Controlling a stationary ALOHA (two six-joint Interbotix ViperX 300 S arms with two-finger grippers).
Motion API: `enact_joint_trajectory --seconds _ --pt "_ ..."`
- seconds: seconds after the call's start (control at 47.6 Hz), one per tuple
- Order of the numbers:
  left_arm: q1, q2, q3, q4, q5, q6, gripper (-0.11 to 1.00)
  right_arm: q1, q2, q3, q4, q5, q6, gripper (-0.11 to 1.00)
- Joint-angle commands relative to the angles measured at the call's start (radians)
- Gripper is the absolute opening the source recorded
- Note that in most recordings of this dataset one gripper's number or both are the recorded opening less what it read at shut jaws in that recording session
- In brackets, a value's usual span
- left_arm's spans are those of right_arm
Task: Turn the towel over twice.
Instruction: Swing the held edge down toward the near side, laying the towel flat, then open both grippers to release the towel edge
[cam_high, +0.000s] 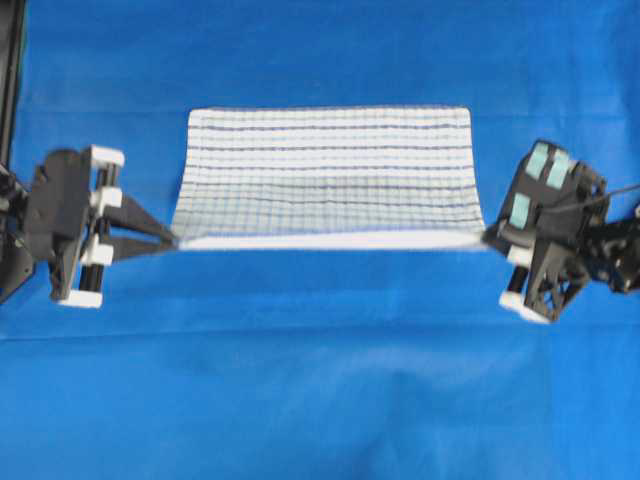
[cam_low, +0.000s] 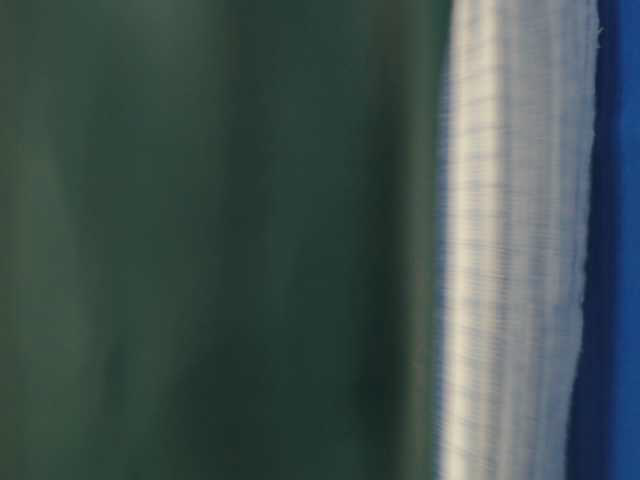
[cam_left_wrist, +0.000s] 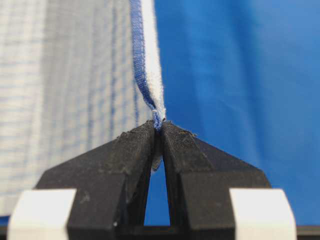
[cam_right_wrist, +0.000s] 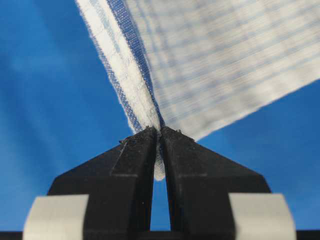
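The towel (cam_high: 325, 175), white with thin dark-blue stripes and a faint check, hangs stretched between my two grippers above the blue cloth. Its near hemmed edge is pulled taut and lifted; its far edge lies further back. My left gripper (cam_high: 172, 241) is shut on the towel's near-left corner (cam_left_wrist: 158, 117). My right gripper (cam_high: 488, 240) is shut on the near-right corner (cam_right_wrist: 157, 125). In each wrist view a bit of cloth pokes through between the black fingers (cam_left_wrist: 130, 150) (cam_right_wrist: 132, 155). The towel (cam_low: 515, 240) also shows blurred in the table-level view.
A plain blue cloth (cam_high: 320, 400) covers the whole table. A dark frame post (cam_high: 10, 70) stands at the far left edge. Open blue surface lies in front of and behind the towel.
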Motion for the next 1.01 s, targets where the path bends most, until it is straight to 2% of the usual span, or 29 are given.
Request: enact_joint_trajectory --seconds 0.0,0.126,0.294,0.504,0.987 --pt "-0.057 0.054 -0.015 -0.003 -0.008 -0.029 0.04 0.038 0.017 0.002 0.002 -0.051 0.055 0.08" --pt "-0.101 0.143 -0.021 -0.003 -0.008 -0.054 0.04 0.078 0.063 0.003 0.002 -0.106 0.133 0.08" --pt "-0.149 0.256 -0.055 -0.003 -0.009 -0.08 0.04 0.11 0.114 -0.009 0.002 -0.117 0.181 0.08" --pt "-0.163 0.328 -0.091 -0.003 -0.008 -0.087 0.04 0.117 0.141 -0.011 -0.003 -0.112 0.186 0.08" --pt "-0.149 0.324 -0.103 -0.003 0.0 -0.084 0.05 0.101 0.15 -0.009 -0.02 -0.117 0.186 0.08"
